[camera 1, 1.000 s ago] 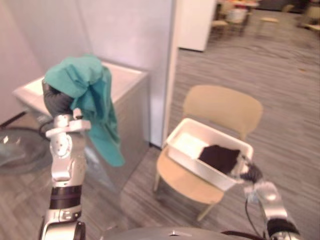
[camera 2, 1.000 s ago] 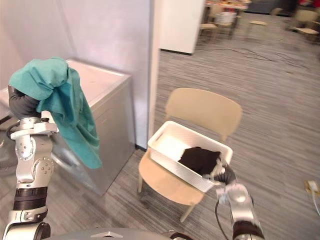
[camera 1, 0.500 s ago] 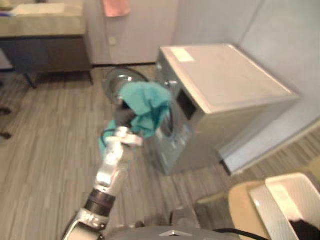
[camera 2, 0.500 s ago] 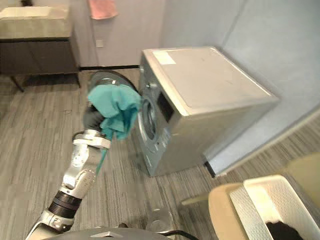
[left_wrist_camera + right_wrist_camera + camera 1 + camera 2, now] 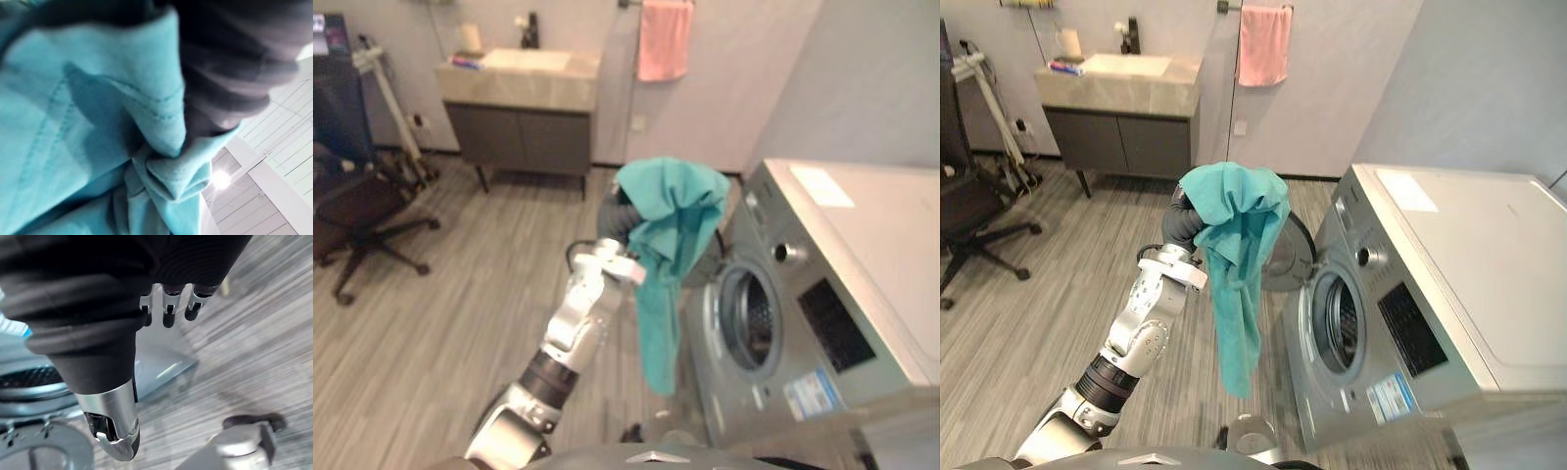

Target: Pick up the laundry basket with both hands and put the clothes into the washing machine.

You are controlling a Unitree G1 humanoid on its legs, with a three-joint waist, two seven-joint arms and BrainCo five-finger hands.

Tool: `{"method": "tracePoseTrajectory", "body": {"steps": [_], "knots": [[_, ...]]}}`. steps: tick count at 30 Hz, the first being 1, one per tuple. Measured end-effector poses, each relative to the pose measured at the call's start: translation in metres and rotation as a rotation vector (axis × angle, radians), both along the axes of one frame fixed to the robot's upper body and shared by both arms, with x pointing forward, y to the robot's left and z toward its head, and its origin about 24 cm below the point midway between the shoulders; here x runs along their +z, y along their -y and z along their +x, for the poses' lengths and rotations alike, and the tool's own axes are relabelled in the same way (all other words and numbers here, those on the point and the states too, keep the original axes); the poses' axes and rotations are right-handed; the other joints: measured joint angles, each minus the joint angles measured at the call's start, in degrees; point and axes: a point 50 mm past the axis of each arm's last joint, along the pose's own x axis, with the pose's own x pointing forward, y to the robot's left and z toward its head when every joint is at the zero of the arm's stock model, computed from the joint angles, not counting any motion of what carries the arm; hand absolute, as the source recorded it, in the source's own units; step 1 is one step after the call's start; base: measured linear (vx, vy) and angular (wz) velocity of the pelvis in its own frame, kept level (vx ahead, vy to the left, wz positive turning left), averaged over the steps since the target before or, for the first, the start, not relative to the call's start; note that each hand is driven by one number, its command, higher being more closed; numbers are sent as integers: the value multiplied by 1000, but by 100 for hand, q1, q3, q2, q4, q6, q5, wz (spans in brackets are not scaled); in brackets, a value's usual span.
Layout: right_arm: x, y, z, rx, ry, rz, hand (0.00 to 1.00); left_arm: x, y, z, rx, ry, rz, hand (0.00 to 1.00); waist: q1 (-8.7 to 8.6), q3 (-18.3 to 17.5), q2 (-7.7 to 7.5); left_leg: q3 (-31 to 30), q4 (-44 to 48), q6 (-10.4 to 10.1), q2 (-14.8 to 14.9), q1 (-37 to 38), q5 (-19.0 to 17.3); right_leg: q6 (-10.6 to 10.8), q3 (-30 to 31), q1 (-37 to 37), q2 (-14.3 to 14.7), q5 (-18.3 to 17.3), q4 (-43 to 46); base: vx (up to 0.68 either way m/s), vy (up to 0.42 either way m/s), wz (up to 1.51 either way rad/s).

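The teal garment [image 5: 1239,250] drapes over the raised left hand [image 5: 1178,224], grip hidden, ready for the washing machine [image 5: 1449,284]. The fingers [image 5: 168,316] of the right hand [image 5: 112,416] hang loose, empty.

Drum opening [image 5: 1337,323] on the washing machine [image 5: 1449,284], right of centre, sat open and unblocked from the front. The round door [image 5: 1285,262] was swung out on the opening's left, and the teal cloth [image 5: 1239,284] draped off the left hand [image 5: 1178,223] hung right in front of it, crowding that side. Loads of bare floor [image 5: 1028,323] lower left; office chair [image 5: 352,191] and sink cabinet [image 5: 1121,137] stood well back, left and upper left.
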Motion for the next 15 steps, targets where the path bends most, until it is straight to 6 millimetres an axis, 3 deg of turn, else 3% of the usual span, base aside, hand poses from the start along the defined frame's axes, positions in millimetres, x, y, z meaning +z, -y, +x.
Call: {"method": "tracePoseTrajectory", "body": {"steps": [2, 4, 6, 7, 8, 9, 10, 11, 12, 13, 15], "knots": [[4, -5, 22, 59, 57, -7, 0, -2, -1, 0, 6, -9, 3, 100, 126, -50, -113, 68, 355, 162, 381, -510, -230, 56, 472, 334, -19, -33, -293, 482, 135, -119], [9, -10, 46, 110, 118, -22, 0, -6, -5, 0, 21, -25, 5, 100, 278, -103, -212, 151, -21, 312, 704, -893, -518, 182, 1075, 506, -147, 30, -565, 461, 207, -149], [13, -17, 64, 154, 171, -24, 0, -16, -11, 1, 42, -60, 21, 100, 354, -119, -290, -59, -1200, 287, 807, -1200, -590, 529, 1754, 617, -373, 95, -814, 348, 315, -151], [14, -19, 69, 174, 180, -24, 0, -22, -17, 1, 58, -79, 33, 100, 352, -131, -305, -313, -2100, 262, 653, -1263, -576, 694, 2047, 604, -498, 102, -899, 412, 509, -174], [13, -18, 69, 186, 180, -31, 0, -33, -20, -1, 71, -117, 40, 100, 376, -177, -233, -741, -3601, 110, 340, -1186, -308, 1000, 2434, 481, -574, 118, -936, 397, 624, -180], [15, -9, 67, 204, 164, -54, 0, -45, -24, -2, 83, -162, 58, 100, 396, -295, 113, -1064, -4885, 37, 231, -1136, 705, 1293, 2829, 289, -525, 55, -879, 340, 589, -175], [10, -12, 66, 202, 145, -35, 0, -56, -31, -5, 103, -195, 75, 100, 378, -323, 87, -1000, -4787, -645, 186, -1039, 732, 1430, 3085, 208, -634, -4, -815, 342, 552, -123], [1, -27, 59, 187, 111, 21, 0, -79, -45, -8, 158, -294, 90, 100, 163, -343, -134, -790, -4739, -437, -103, -944, 532, 1505, 3317, 146, -879, -35, -743, 312, 413, -81], [-9, -38, 46, 171, 60, 71, 0, -91, -53, -11, 187, -346, 97, 100, 112, -345, -335, -562, -4699, -412, -282, -856, 370, 1450, 3203, -69, -1007, 89, -600, 278, 343, -71], [-13, -42, 44, 169, 36, 91, 0, -96, -59, -13, 209, -364, 101, 100, 139, -343, -345, -391, -4699, -438, -312, -811, 256, 1452, 3090, -239, -1074, 225, -518, 210, 331, -124], [-19, -43, 51, 182, 8, 105, 0, -105, -83, -15, 287, -400, 114, 100, 181, -298, -273, 537, -5056, -396, -310, -408, 136, 1092, 1956, -738, -1367, 593, -284, 131, 298, -191]]}}
